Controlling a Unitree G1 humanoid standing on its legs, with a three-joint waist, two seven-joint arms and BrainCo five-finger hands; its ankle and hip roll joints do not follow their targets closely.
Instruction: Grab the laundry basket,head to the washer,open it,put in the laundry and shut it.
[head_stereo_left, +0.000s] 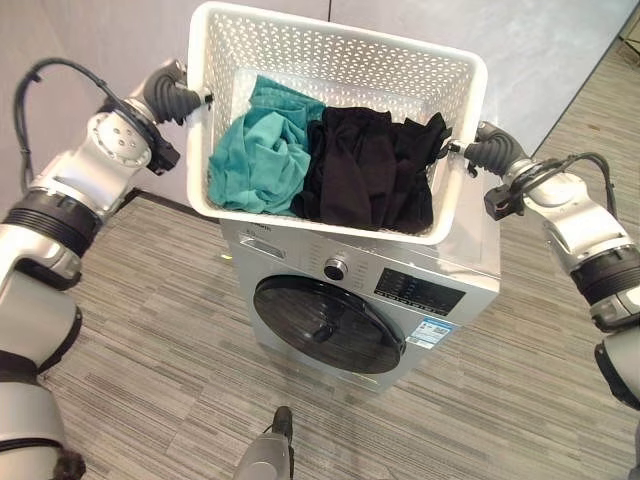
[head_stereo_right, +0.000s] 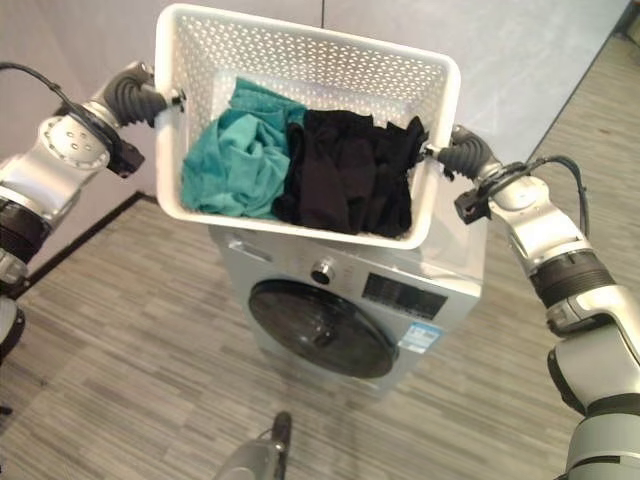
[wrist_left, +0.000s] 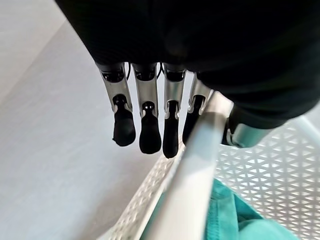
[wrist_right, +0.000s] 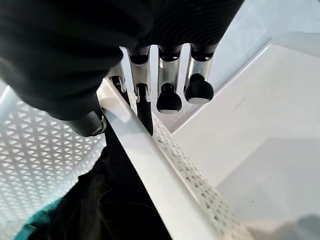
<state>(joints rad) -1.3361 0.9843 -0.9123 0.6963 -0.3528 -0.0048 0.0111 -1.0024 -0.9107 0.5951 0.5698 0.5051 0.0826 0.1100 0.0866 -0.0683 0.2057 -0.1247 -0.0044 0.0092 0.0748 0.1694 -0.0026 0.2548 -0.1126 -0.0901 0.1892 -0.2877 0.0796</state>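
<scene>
Basket (head_stereo_left: 330, 60) is held up over the washer (head_stereo_left: 440, 260), carrying teal cloth (head_stereo_left: 255, 150) and black clothes (head_stereo_left: 375, 170). Left hand (wrist_left: 150, 120): thumb inside the rim, fingers hooked down outside, clamped on it. Right hand (wrist_right: 167, 87): same grip on the opposite rim. Washer door (head_stereo_left: 325, 320) is closed. Judged step: arrival at the washer w/ load. Next: set the basket down to free a hand for the door.

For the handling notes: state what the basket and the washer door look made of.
Laundry basket: apparently rigid white plastic, matte, judging by its moulded perforated walls and smooth rim. Washer door: seemingly dark tinted glass or glossy plastic, showing reflections; which one can't be told.
</scene>
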